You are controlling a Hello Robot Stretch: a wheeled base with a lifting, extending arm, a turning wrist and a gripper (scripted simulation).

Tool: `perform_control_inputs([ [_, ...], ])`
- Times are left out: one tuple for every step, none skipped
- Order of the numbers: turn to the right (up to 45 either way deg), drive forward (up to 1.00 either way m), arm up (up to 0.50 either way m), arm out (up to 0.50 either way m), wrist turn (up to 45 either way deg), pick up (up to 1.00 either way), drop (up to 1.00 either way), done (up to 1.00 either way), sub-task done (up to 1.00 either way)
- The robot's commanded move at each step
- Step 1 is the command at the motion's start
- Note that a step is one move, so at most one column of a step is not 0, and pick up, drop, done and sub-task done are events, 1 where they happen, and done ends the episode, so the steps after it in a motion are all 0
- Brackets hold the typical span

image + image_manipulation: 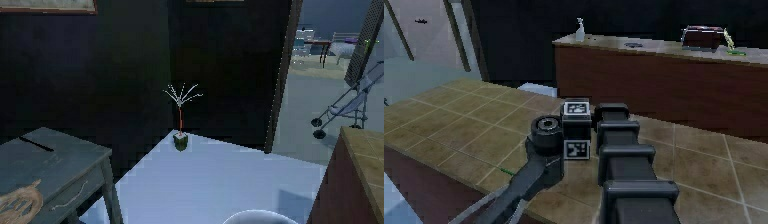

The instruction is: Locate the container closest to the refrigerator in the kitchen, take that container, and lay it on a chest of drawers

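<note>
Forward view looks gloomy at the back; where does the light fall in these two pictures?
Forward view: the walls behind the potted plant are almost black, the pale floor around it is brightest, and the doorway with the stroller is lighter. Arm side view: the tiled countertop is evenly lit, the wall behind the long counter dark.

dim interior, walls (90, 70) near black; brighter light enters by the doorway (335, 95) at the forward view's right.
</note>
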Motion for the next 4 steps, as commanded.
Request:
perform_control_inputs([
  [0.0, 0.00, 0.00, -0.10, 0.0, 0.00, 0.00, 0.00, 0.00],
  [-45.0, 0.00, 0.00, 0.00, 0.0, 0.00, 0.00, 0.00, 0.00],
  [-18.0, 0.00, 0.00, 0.00, 0.0, 0.00, 0.00, 0.00, 0.00],
  [0.0, 0.10, 0.00, 0.00, 0.0, 0.00, 0.00, 0.00, 0.00],
])
